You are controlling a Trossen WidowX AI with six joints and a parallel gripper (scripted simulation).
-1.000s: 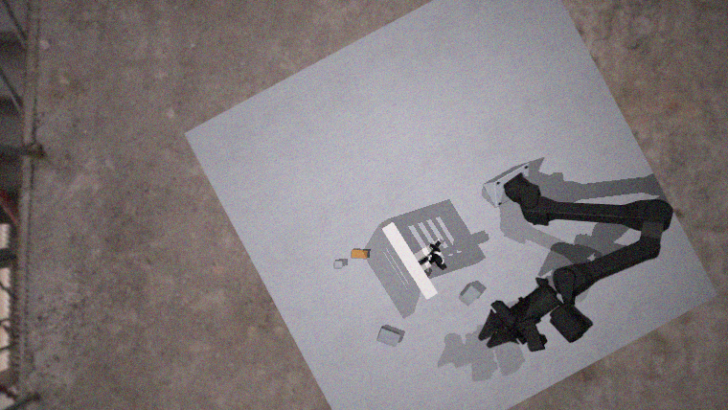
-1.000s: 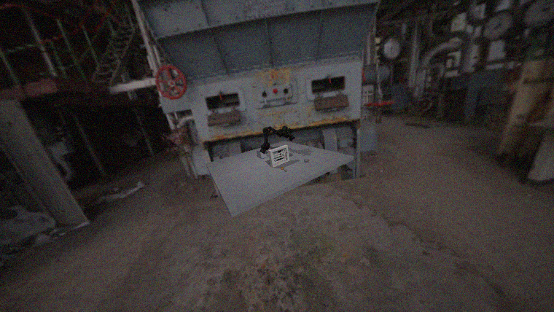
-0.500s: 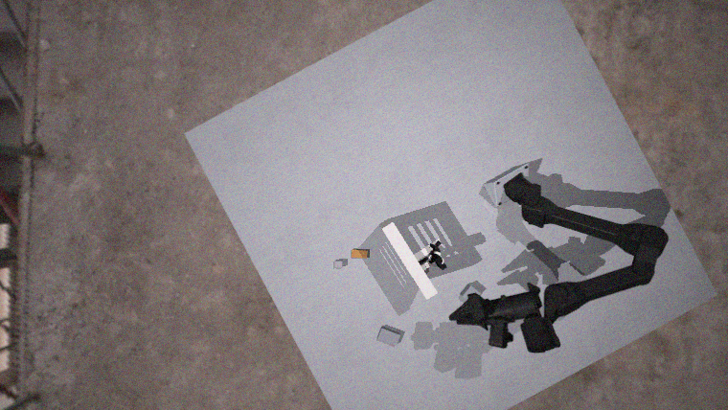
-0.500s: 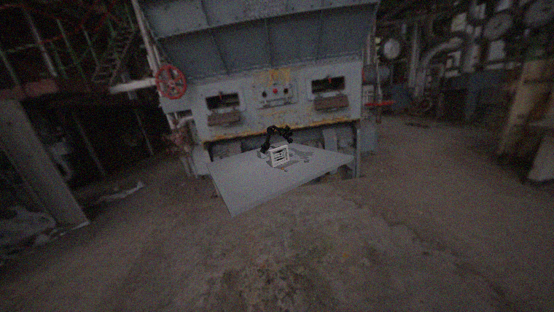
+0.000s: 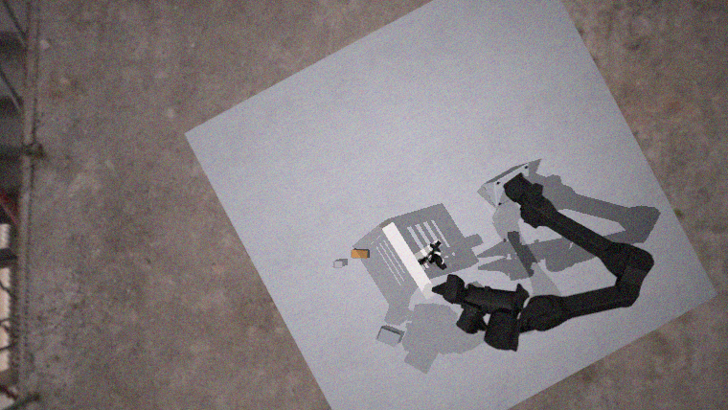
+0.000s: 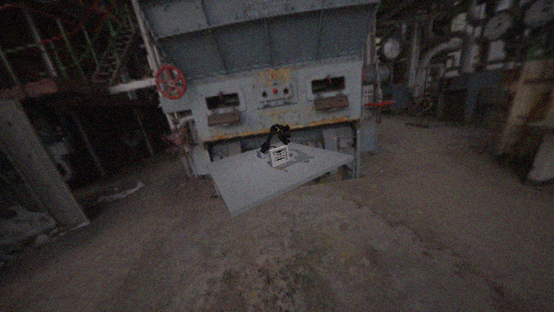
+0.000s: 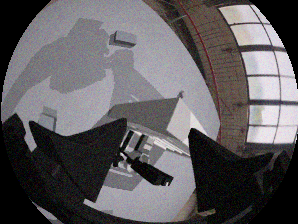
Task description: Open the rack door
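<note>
The white rack frame (image 5: 407, 259) (image 6: 272, 157) (image 7: 181, 122) stands upright on the table (image 5: 356, 126) (image 6: 248, 189). Its door appears shut, though its face is seen only at a steep angle. The black handle (image 5: 434, 249) (image 7: 152, 172) sticks out from the door side. My gripper (image 5: 439, 290) (image 7: 158, 128) is partly open and empty. It is rolled so that one finger is above the other, and it is near the frame's end in the overhead view. In the wrist view the handle shows beyond and below the fingertips, with no finger visibly on it. The fingers' exact distance from the frame is unclear.
An orange block (image 5: 360, 253) and a small grey block (image 5: 339, 263) lie behind the frame. A larger grey block (image 5: 390, 334) (image 7: 124, 39) lies beyond its end. Another grey block (image 7: 47, 119) is near the lower finger. The arm base (image 5: 519, 187) stands opposite the door side.
</note>
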